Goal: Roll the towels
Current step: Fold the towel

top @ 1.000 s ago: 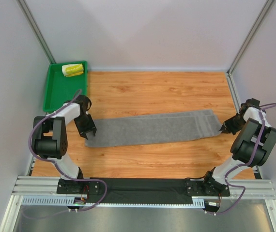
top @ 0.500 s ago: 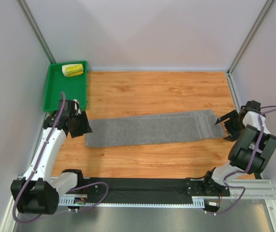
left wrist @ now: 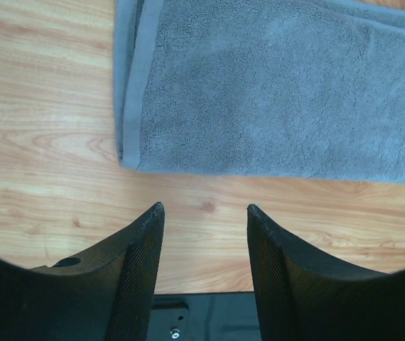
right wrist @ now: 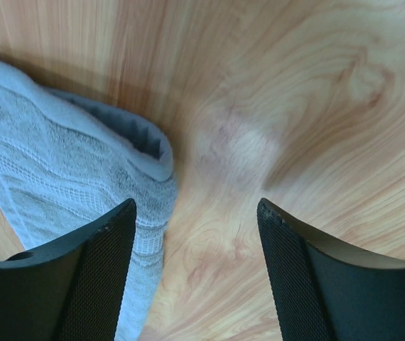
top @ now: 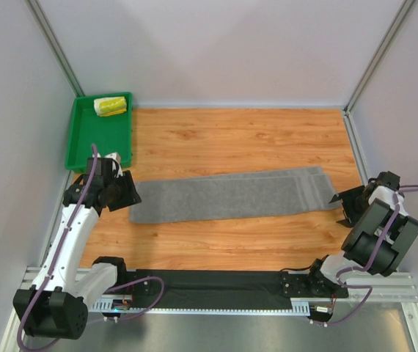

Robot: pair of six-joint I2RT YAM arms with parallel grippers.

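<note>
The grey towel (top: 231, 196) lies folded in a long strip across the middle of the wooden table. My left gripper (top: 130, 194) is open and empty just off the strip's left end; the left wrist view shows that end (left wrist: 273, 92) ahead of the fingers. My right gripper (top: 339, 204) is open and empty off the right end, whose corner (right wrist: 60, 177) shows in the right wrist view. The white-yellow towel (top: 111, 106) sits rolled at the far end of the green tray (top: 92, 143).
The green tray stands at the table's back left corner, close to my left arm. Enclosure walls and metal posts stand left, right and behind. A black mat (top: 216, 280) and metal rails run along the near edge.
My left gripper has risen from the towel's left end. My right gripper has backed off the right end toward the near right.
</note>
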